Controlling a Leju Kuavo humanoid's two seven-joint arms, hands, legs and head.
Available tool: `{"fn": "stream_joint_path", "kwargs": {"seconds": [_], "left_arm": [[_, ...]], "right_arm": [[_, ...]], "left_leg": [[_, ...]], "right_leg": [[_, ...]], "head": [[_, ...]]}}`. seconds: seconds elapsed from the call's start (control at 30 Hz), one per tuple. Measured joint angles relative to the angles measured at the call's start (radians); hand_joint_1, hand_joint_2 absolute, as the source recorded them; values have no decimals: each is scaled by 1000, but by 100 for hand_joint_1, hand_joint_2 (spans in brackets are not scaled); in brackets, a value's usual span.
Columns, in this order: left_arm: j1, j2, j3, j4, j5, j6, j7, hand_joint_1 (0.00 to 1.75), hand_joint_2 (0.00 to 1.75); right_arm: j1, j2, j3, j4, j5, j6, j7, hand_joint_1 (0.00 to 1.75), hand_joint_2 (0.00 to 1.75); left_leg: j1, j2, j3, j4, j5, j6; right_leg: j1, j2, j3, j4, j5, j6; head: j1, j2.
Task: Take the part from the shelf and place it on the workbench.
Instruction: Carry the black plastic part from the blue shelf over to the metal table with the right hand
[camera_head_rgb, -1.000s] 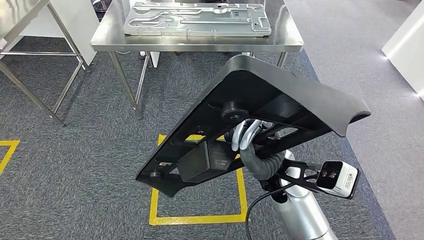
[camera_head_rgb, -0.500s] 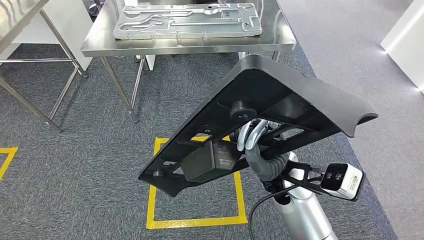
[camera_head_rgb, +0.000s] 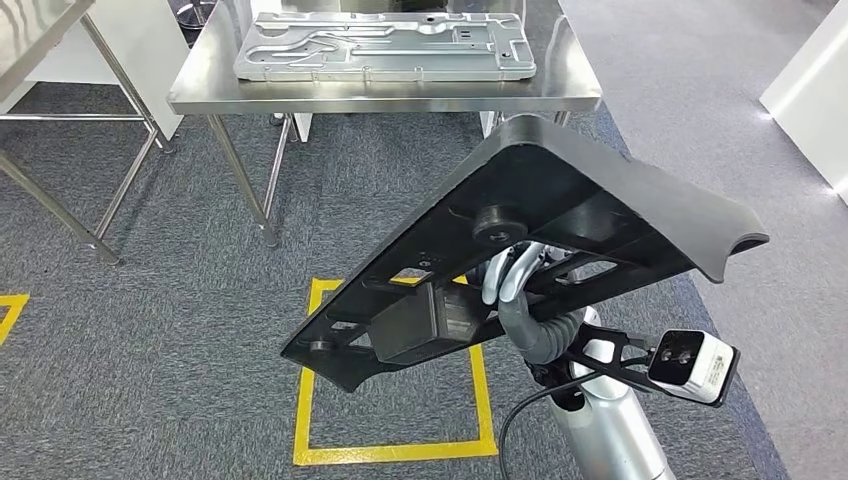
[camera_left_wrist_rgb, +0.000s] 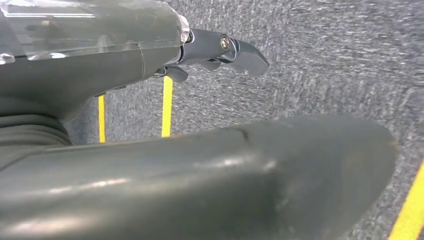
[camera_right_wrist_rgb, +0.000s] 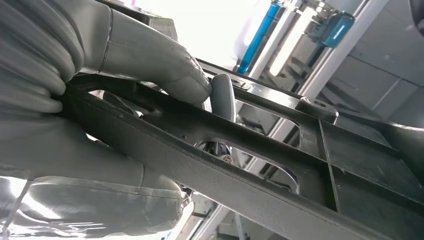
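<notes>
You are looking down at the black plastic part, a large flat ribbed panel, tilted and held up in front of the robot over the grey carpet. The right hand grasps it from underneath: in the head view the panel covers most of that hand, so you see just pale fingers curling up through 1 of its openings and the ribbed grey wrist cover below. The right wrist view confirms the grasp, with the thumb pressed on 1 side of a black rib and the rest of the hand wrapped round the other side; a grey fingertip shows beside the thumb.

The part has not reached the steel workbench, which stands beyond it and apart from it, its far edge cut off by the frame. A silver machined metal plate lies flat on that bench. A yellow taped square on the floor is partly covered by the part.

The left hand hangs above the carpet holding nothing; its thumb is a blurred mass close to the lens, and a dark finger sticks out straight, away from it.
</notes>
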Motion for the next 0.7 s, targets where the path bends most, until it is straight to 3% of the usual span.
{"fn": "stream_joint_path", "kwargs": {"seconds": [0.03,0.1,0.17,0.23,0.3,0.37,0.4,0.43,0.47,0.57,0.6,0.63,0.7], "left_arm": [[0,0,0,0,0,0,0,0,0],[-1,0,-1,0,0,2,0,0,0],[-1,0,-2,0,0,6,1,0,0],[-3,-1,-2,0,0,11,1,0,0],[-5,-1,-2,0,0,15,2,0,0],[-2,-2,-2,0,0,20,4,0,0],[0,-2,-2,0,0,21,6,0,0],[2,-2,-2,0,0,22,7,0,0],[2,-2,-2,0,0,23,8,0,0],[4,1,-3,1,0,27,9,0,0],[4,2,-3,2,0,31,9,0,0],[4,3,-3,3,0,35,9,0,0],[4,1,-3,3,0,39,9,0,0]], "right_arm": [[0,0,-1,-2,0,0,0,175,175],[2,2,-3,-6,1,0,1,175,175],[9,8,-4,-8,2,0,3,175,175],[14,19,-5,-12,4,1,5,175,175],[15,30,-5,-15,6,4,7,175,175],[16,38,-5,-14,10,9,10,175,175],[17,41,-5,-13,13,12,12,175,175],[17,43,-6,-11,15,15,13,175,175],[17,45,-6,-10,16,16,13,175,175],[14,51,-11,-5,16,18,12,175,175],[14,51,-13,-2,18,19,9,175,175],[14,51,-15,1,19,19,5,175,175],[14,50,-17,6,24,23,-5,175,175]], "left_leg": [[0,0,8,0,-6,-5],[0,1,15,-4,-16,-19],[-1,3,22,-3,-20,-32],[1,4,17,31,-23,-41],[3,4,-40,134,-43,-46],[3,4,-129,265,-89,-49],[3,4,-165,305,-109,-49],[2,3,-186,312,-113,-47],[0,3,-190,284,-96,-41],[-19,2,-152,97,44,-8],[-25,1,-142,55,76,1],[-30,-1,-135,31,91,6],[-29,-4,-111,12,83,12]], "right_leg": [[1,-3,27,-65,25,-3],[8,-8,58,-141,42,-19],[12,-8,62,-145,35,-38],[10,-5,80,-152,34,-53],[11,-5,101,-156,23,-66],[15,-2,118,-157,7,-73],[18,0,127,-157,-2,-75],[21,2,140,-157,-11,-77],[24,3,154,-157,-22,-77],[31,6,196,-160,-56,-76],[32,7,204,-164,-65,-72],[31,8,210,-162,-68,-67],[32,8,218,-151,-62,-55]], "head": [[0,0],[0,0],[0,0],[0,0],[0,0],[0,0],[0,0],[0,0],[0,0],[0,0],[0,0],[0,0],[0,0]]}}
